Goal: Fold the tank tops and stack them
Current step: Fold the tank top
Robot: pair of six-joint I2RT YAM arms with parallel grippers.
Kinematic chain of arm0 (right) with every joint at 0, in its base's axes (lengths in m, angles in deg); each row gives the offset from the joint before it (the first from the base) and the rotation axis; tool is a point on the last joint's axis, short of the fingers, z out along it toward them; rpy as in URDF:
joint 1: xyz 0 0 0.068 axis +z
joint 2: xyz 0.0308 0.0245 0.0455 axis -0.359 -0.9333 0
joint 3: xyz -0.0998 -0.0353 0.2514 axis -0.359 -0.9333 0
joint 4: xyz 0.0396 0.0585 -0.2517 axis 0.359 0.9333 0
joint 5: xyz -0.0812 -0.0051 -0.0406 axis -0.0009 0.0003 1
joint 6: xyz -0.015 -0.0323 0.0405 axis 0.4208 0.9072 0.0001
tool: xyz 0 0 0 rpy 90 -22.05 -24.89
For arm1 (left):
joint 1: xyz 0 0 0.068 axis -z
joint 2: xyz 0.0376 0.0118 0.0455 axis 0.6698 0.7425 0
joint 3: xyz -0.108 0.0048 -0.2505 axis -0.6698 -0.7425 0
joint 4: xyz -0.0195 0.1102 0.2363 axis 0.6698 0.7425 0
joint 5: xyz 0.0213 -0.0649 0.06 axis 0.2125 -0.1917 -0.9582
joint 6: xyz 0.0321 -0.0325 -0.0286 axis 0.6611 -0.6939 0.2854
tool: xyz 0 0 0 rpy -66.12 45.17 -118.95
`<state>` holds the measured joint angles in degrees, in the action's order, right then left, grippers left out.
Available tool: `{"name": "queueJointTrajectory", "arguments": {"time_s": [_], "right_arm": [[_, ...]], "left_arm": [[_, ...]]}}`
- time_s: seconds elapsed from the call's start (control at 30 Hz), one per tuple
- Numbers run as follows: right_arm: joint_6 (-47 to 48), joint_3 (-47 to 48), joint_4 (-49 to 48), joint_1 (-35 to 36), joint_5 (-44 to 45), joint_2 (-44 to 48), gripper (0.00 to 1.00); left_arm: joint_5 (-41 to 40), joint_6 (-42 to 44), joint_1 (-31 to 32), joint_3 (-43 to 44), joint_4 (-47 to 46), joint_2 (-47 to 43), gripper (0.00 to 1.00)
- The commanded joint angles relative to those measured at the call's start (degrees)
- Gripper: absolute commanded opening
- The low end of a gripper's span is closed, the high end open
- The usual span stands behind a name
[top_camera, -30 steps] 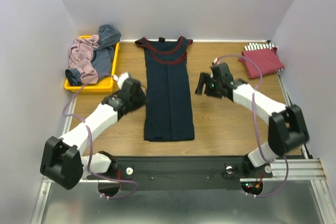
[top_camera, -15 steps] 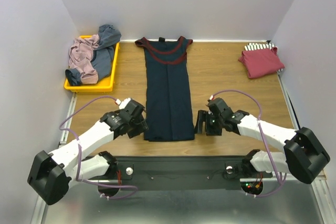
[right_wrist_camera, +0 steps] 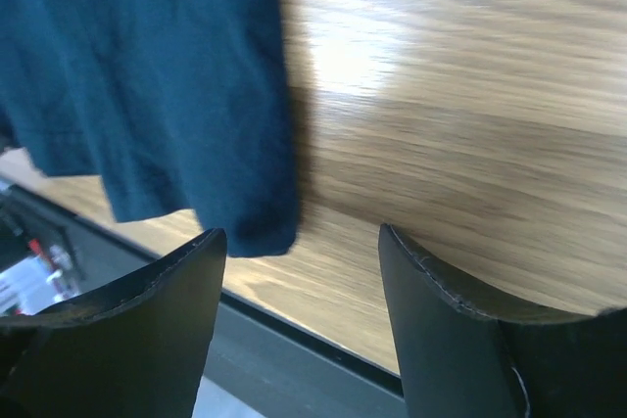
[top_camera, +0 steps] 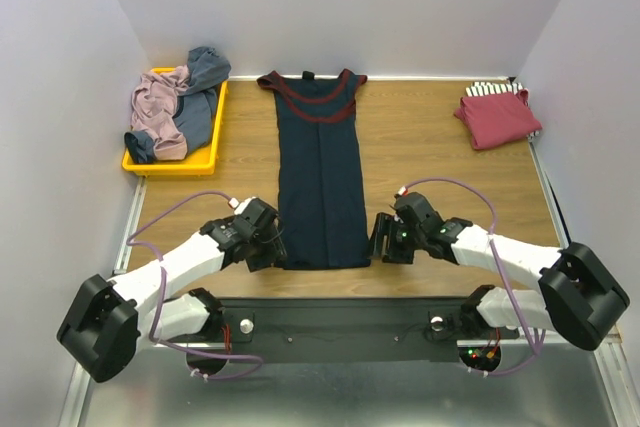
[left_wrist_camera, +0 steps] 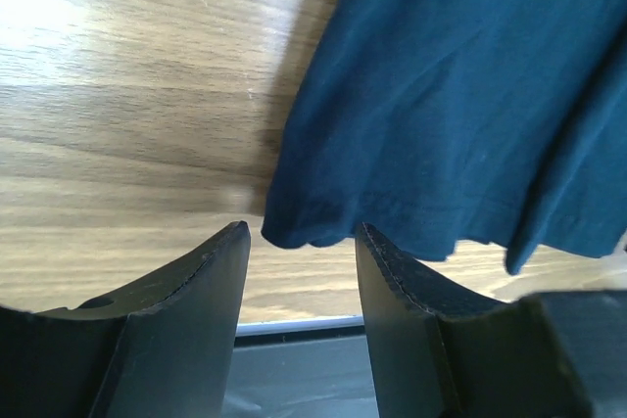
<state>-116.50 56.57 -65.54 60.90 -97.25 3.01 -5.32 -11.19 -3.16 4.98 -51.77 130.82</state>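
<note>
both arms lie low over the wooden tabletop (top_camera: pixel 430 167), elbows pushed out to the sides and forearms angled inward. the left pincer (top_camera: pixel 272 249) is spread wide and holds nothing; the near-left hem corner of the long navy cloth tank top with maroon trim (top_camera: pixel 320 177) lies just ahead, between its fingers. the right pincer (top_camera: pixel 378 239) gapes likewise, empty, with the near-right hem corner just before its gap.

Light brown wood-grain table (top_camera: pixel 420 147), plain pale lilac walls (top_camera: pixel 400 7) on three sides, silver metal frame (top_camera: pixel 585 319) at its near edge, soft even light
</note>
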Motion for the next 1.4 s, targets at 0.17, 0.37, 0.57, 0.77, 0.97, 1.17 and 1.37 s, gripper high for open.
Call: {"name": "queueJointTrajectory", "arguments": {"time_s": [0.17, 0.37, 0.57, 0.77, 0.97, 1.17, 1.37], "right_arm": [[-2.84, -2.67, -4.35, 2.33, 0.02, -4.24, 0.65], [-3.63, -4.43, -5.05, 3.21, 0.72, -5.65, 0.52], [-3.81, -3.99, -5.49, 3.56, 2.04, -6.53, 0.39], [-3.63, -2.67, -5.5, 3.56, 3.36, -7.15, 0.24], [-2.75, -1.97, -5.23, 3.65, 2.75, -6.88, 0.09], [-4.15, -2.85, -0.49, 6.63, 3.62, -2.5, 0.05], [-7.05, -3.46, 9.08, 11.29, 7.39, 7.78, 0.04]], "left_arm": [[2.84, 1.35, 0.22, -3.58, -4.34, 2.9, 0.59], [3.8, 1.17, 0.3, -4.82, -5.66, 3.6, 0.57], [5.21, 1.26, 0.39, -6.05, -7.68, 3.78, 0.48], [5.56, 1.17, 0.66, -6.49, -8.47, 3.51, 0.21], [6.88, 1.09, 1.01, -6.4, -8.48, 3.25, 0.0], [8.38, -5.23, 7.4, -7.28, -6.55, 0.53, 0.0], [6.62, -15.51, 17.16, -6.05, 0.3, -5.62, 0.0]]}}
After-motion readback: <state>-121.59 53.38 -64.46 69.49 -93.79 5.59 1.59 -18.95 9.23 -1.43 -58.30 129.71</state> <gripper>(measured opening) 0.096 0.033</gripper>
